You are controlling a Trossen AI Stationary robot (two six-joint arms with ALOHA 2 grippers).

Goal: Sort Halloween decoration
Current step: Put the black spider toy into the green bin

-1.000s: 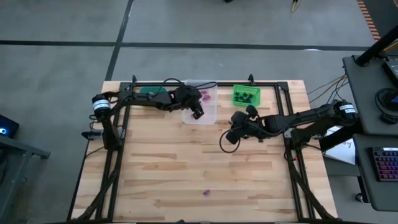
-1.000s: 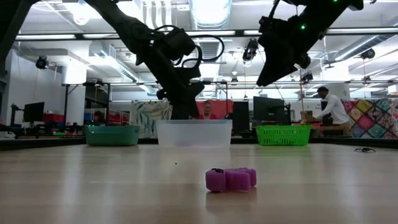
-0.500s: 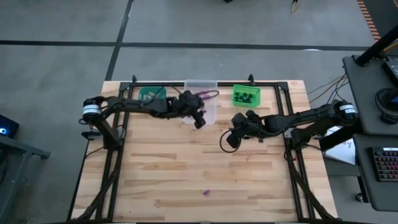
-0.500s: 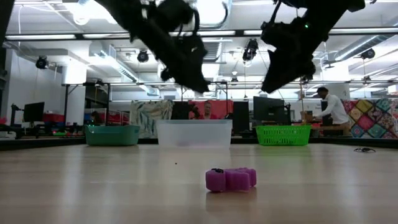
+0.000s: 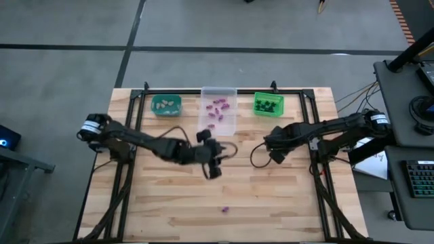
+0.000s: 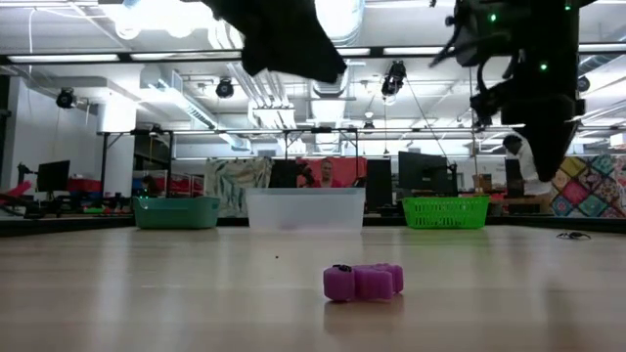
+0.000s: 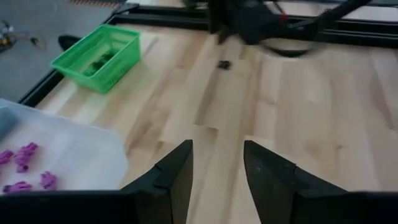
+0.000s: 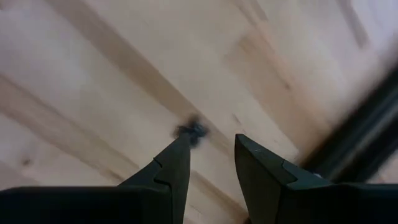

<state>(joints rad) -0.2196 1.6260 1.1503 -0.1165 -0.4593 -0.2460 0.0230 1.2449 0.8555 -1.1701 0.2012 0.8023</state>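
The left gripper, parted and empty, is held between the clear plastic bin and the small purple plastic trinket, probably to fetch it.

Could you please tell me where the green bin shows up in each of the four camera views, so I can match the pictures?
High view: green bin at the table's far edge, right of the clear bin.
Low view: green bin in the background, right of centre, again right of the clear bin.
Left wrist view: green bin near the upper left corner.
Right wrist view: not in it.
Shared landmark: the clear bin, which stands beside it.
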